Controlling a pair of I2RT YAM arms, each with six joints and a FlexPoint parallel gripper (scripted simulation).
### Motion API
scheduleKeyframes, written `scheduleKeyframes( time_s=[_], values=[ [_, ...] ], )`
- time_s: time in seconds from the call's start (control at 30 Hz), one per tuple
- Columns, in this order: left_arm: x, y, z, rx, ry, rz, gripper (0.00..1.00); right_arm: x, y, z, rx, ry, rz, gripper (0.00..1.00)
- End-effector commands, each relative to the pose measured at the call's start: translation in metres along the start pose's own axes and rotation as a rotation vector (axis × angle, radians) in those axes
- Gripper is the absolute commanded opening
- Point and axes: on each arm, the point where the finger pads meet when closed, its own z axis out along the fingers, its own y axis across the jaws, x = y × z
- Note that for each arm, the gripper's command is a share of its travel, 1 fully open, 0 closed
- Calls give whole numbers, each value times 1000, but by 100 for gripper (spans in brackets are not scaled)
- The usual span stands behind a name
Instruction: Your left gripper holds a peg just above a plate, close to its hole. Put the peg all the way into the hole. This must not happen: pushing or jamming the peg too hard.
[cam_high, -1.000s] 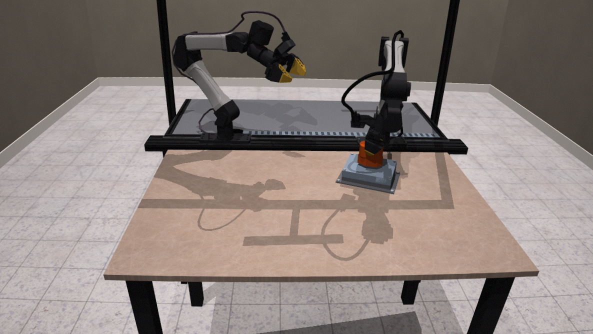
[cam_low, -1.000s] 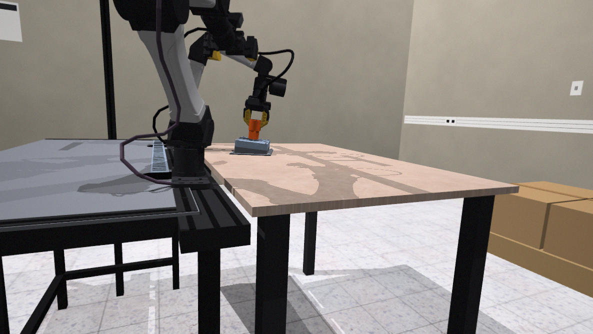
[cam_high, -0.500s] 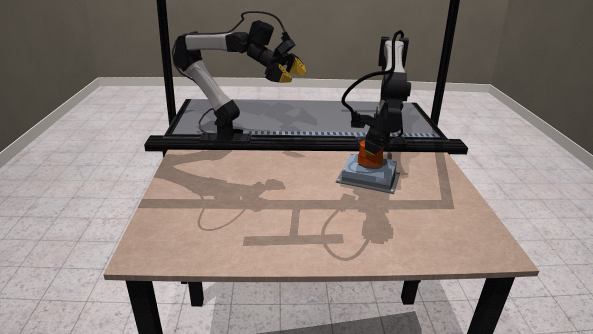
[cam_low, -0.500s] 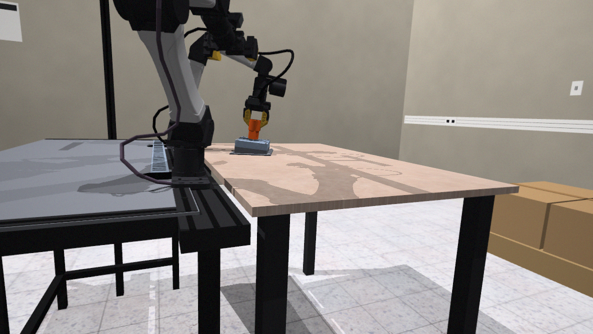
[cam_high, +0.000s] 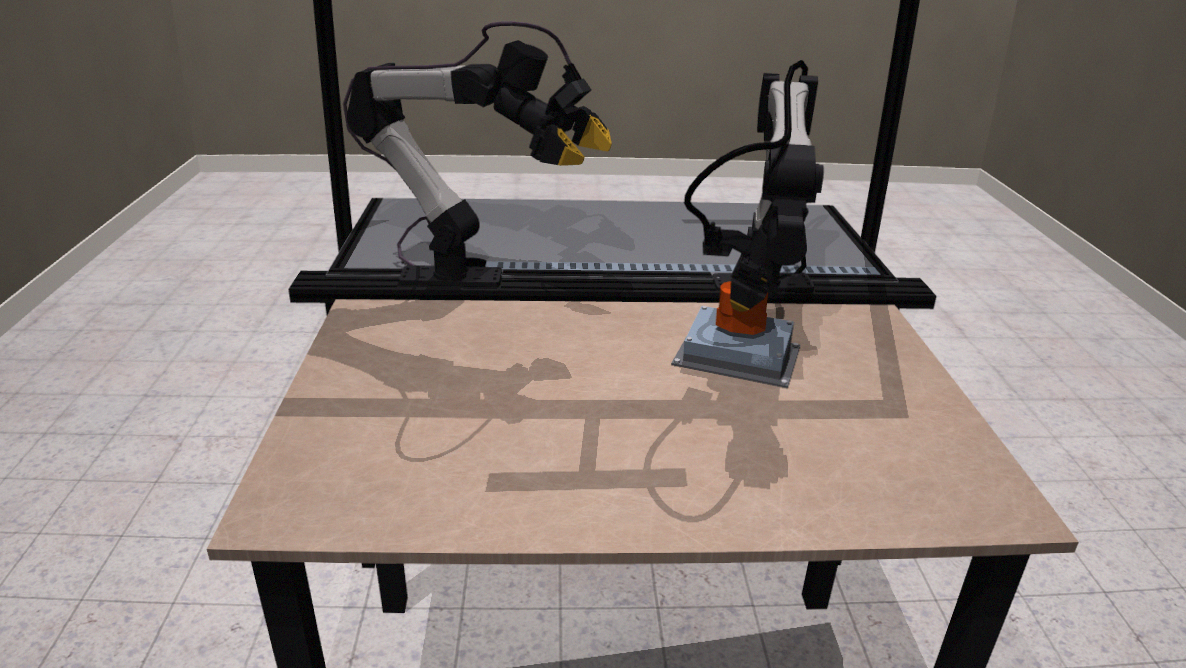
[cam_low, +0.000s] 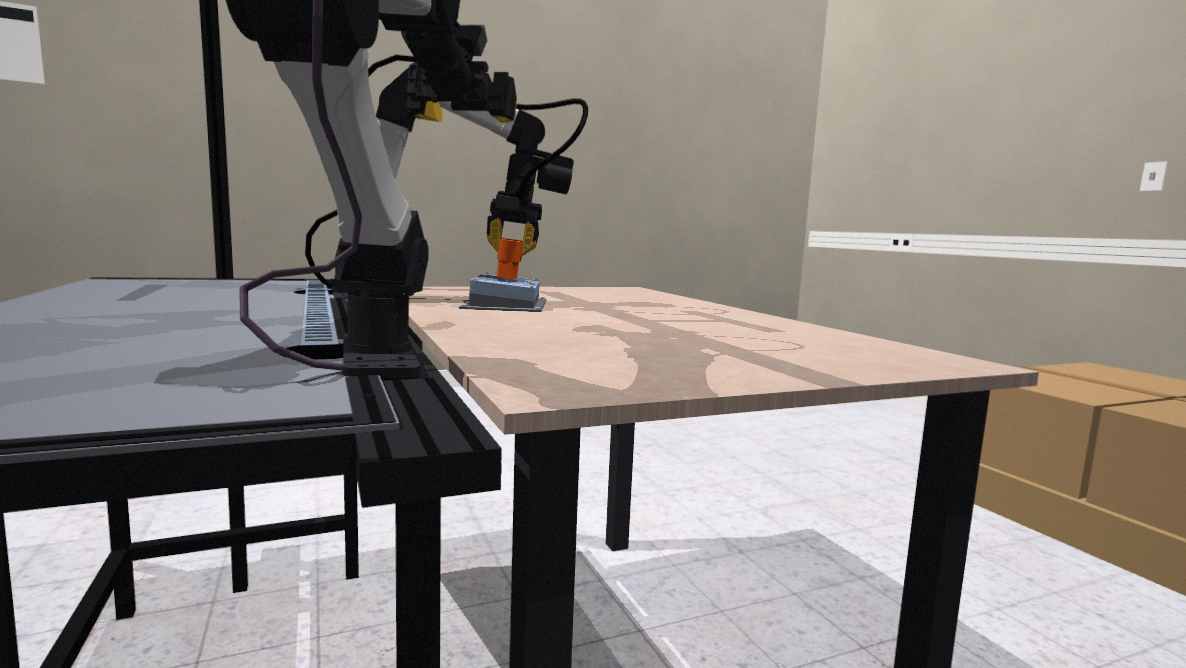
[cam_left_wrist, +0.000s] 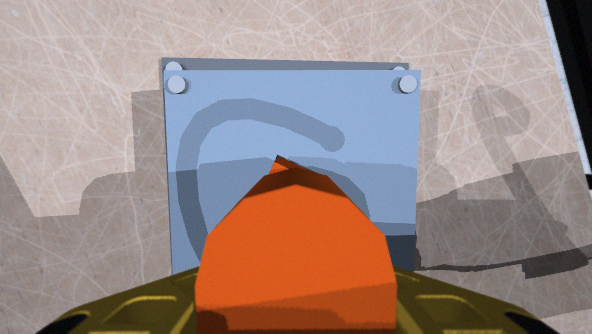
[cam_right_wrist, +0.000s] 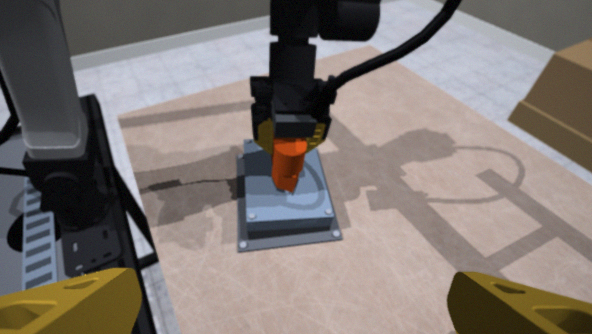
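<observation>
1 orange peg held in left gripper, right gripper wide, plate's near edge only in left-wrist view hidden

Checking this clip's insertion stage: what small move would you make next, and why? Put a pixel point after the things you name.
I would probably ease the left gripper (cam_high: 741, 303) (cam_low: 512, 247) (cam_right_wrist: 287, 152) gently downward, correcting if it resists. It is closed on the orange peg (cam_high: 741, 319) (cam_low: 507, 260) (cam_left_wrist: 296, 250) (cam_right_wrist: 288, 162), whose lower end meets the top of the blue-grey plate (cam_high: 730, 352) (cam_low: 503, 290) (cam_left_wrist: 295, 135) (cam_right_wrist: 287, 207), with much of the peg above it. The hole is hidden, so alignment is unclear.
</observation>
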Motion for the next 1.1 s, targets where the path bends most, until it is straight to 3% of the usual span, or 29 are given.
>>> scheduleKeyframes(
  time_s=[0.0,1.07],
  values=[
    [-5,7,-21,-76,-3,27,33,-10,2,-6,-8,-33,3,100],
    [3,-1,8,-13,-7,8,33,-10,2,-6,-8,-33,3,100]
  ],
)
